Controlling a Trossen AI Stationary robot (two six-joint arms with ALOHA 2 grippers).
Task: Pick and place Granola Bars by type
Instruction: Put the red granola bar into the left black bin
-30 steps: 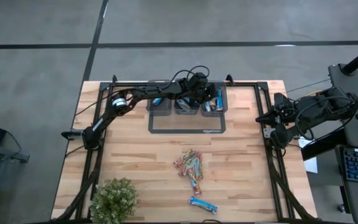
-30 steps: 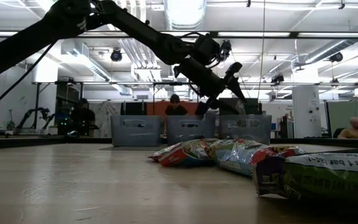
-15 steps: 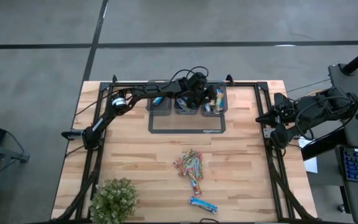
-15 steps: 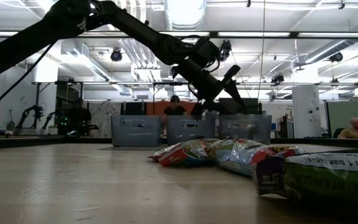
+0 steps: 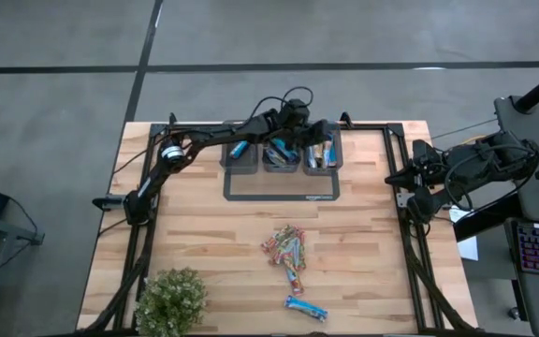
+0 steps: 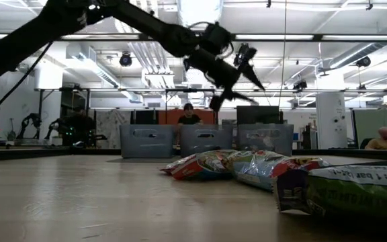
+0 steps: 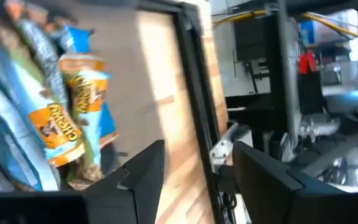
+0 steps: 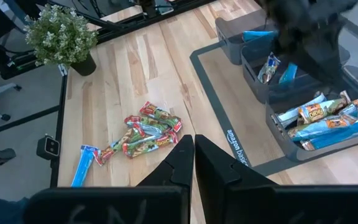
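Observation:
Three grey bins stand in a row at the table's far side. The right bin (image 5: 322, 152) holds blue and orange granola bars (image 7: 61, 118). The middle bin (image 8: 272, 65) and the left bin (image 5: 242, 154) also hold bars. A pile of multicoloured bars (image 5: 286, 248) lies mid-table, with one blue bar (image 5: 305, 307) nearer the front edge. My left gripper (image 7: 194, 165) hangs open and empty above the middle and right bins (image 6: 239, 91). My right gripper (image 8: 189, 152) is shut and empty, parked high at the table's right edge (image 5: 419, 192).
The bins sit on a dark-framed mat (image 5: 284, 183). A small leafy plant in a pot (image 5: 171, 300) stands at the near left corner. Black frame rails (image 5: 405, 215) run along the table's sides. Bare wood lies between the mat and the pile.
My left gripper has risen from just over the right bin to well above the bin row, staying open and empty. It has also rolled about its own axis and drifted a little toward the far edge.

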